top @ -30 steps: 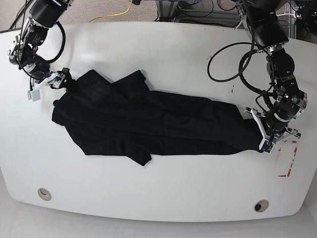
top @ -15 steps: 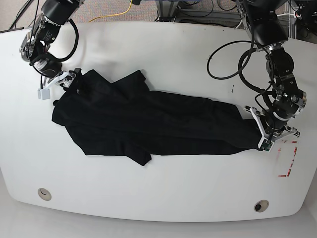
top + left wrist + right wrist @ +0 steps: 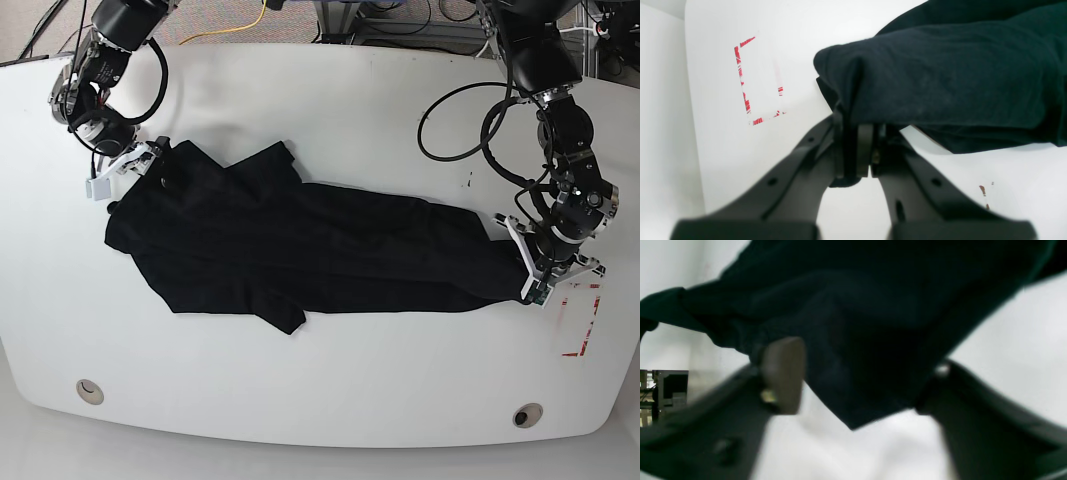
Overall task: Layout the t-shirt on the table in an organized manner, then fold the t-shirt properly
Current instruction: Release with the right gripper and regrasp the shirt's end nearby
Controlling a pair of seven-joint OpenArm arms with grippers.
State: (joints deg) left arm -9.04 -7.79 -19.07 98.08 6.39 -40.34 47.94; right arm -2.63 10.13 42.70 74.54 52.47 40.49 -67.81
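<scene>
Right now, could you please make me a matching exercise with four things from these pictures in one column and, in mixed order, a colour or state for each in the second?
Things:
1. t-shirt
2. table
3. left gripper
4. tape outline

Descriptions:
A. red
B. white
C. jaws shut on cloth
D. black, lying stretched out

Pairs: 1-D, 2-B, 3-C, 4-A

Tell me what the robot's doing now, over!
Left end effector shut on t-shirt edge. Right end effector open around the other end. Nothing blocking.
</scene>
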